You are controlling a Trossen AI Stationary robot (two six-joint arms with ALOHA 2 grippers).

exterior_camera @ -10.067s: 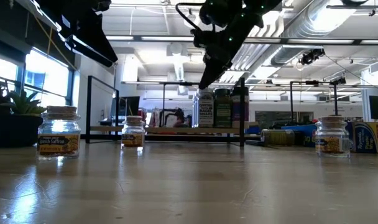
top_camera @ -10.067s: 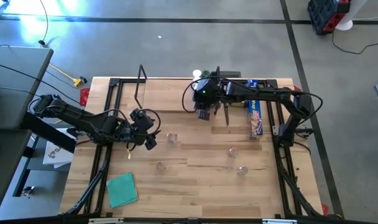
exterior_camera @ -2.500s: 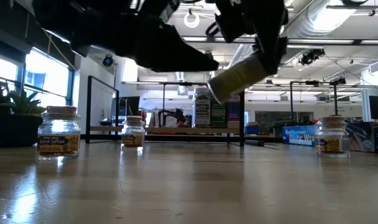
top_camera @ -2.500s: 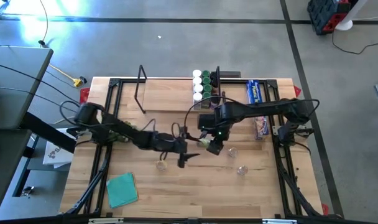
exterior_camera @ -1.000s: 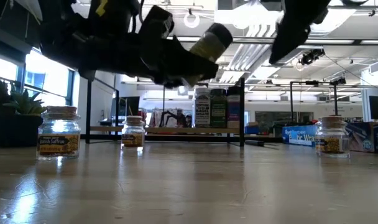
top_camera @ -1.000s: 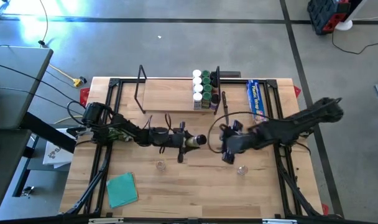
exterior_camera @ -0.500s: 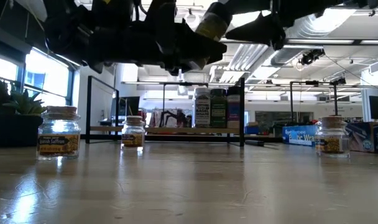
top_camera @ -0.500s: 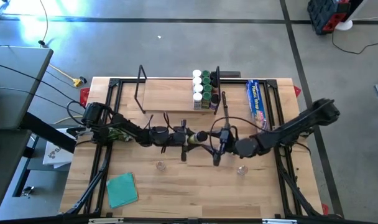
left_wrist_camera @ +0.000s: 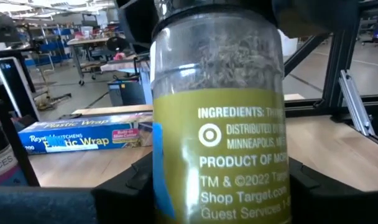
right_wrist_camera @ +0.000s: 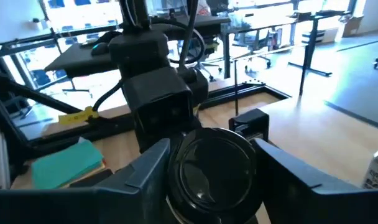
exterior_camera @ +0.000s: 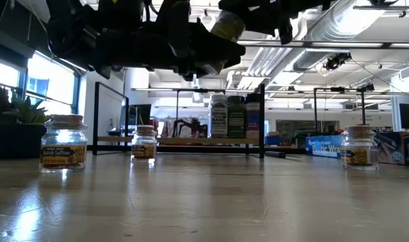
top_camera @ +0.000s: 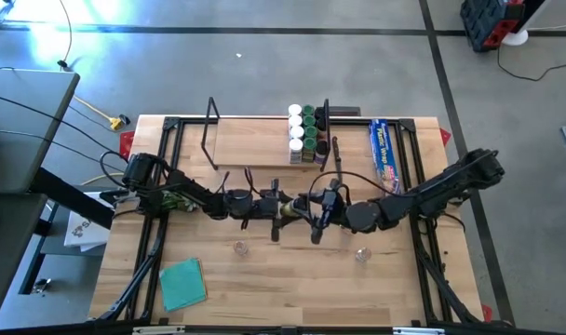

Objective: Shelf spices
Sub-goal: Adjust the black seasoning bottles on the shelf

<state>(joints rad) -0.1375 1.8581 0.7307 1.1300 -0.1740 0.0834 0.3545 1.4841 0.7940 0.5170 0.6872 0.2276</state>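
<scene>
You're mid-handover above the middle of the table. The left gripper (top_camera: 281, 207) is clamped on the body of a spice jar (top_camera: 292, 207), holding it on its side in the air, and the right gripper (top_camera: 313, 207) has come in lid-end on — its fingers (right_wrist_camera: 145, 169) sit on either side of the dark lid (right_wrist_camera: 209, 165), close around it, though whether they are pressing yet you can't tell from here. Keep the left grip firm until the right one is plainly tight; a jar caught only by its lid can tip or twist out, so seat the right fingers as far over the lid as they'll go. Let go slowly with the left and draw it straight back. The shelf (top_camera: 255, 141) lies beyond both grippers, its standing jars (top_camera: 304, 135) bunched at the right-arm end — carry the jar across high, well above the loose jars on the table (top_camera: 361, 253).
</scene>
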